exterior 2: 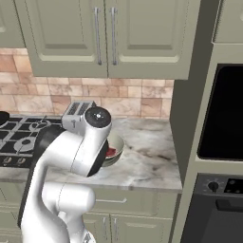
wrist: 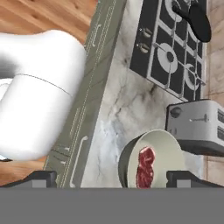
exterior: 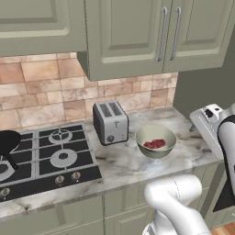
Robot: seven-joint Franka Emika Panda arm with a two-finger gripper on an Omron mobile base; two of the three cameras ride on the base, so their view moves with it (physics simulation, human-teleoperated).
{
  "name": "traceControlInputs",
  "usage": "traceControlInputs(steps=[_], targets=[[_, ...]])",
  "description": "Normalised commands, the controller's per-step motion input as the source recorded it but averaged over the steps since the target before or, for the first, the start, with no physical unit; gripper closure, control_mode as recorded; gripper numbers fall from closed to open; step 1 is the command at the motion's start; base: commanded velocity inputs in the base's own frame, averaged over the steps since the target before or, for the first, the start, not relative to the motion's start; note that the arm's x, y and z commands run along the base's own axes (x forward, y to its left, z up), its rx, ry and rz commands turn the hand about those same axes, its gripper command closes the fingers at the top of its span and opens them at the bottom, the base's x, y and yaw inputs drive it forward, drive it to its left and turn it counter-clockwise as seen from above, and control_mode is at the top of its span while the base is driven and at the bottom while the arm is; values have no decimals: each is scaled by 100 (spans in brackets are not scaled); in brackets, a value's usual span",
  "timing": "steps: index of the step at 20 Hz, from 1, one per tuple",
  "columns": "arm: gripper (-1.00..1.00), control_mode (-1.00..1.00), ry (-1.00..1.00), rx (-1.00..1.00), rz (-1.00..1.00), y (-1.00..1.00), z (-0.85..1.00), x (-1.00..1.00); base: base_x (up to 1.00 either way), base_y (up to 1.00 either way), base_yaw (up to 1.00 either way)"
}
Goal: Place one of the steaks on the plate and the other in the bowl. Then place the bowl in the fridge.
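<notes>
Hand view: fingers (wrist: 112, 178) spread wide apart, gripping nothing. Bowl (wrist: 131, 162) sits between fingertips, upright on marble table (wrist: 127, 109), pinkish-red steak (wrist: 145, 167) inside. Toaster (wrist: 197, 127) just beside bowl, stove (wrist: 175, 48) farther beyond fingers.

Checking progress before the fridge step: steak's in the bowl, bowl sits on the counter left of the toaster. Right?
Not quite. The steak is in the bowl, on the counter, but the bowl sits right of the toaster, not left, as the left base view shows.
</notes>
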Motion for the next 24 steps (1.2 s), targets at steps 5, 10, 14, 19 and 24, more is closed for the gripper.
traceControlInputs(steps=[5,10,14,19,24], targets=[[-100,-100,-3,-7,26,-22,-16,1,0,0,0],[-100,-100,-10,-6,11,-8,-44,14,0,0,0],[-100,-100,-1,-5,1,0,-42,30,0,0,0],[-100,-100,0,-3,0,0,-34,28,0,0,0],[-100,-100,0,-2,4,0,-26,35,0,0,0]])
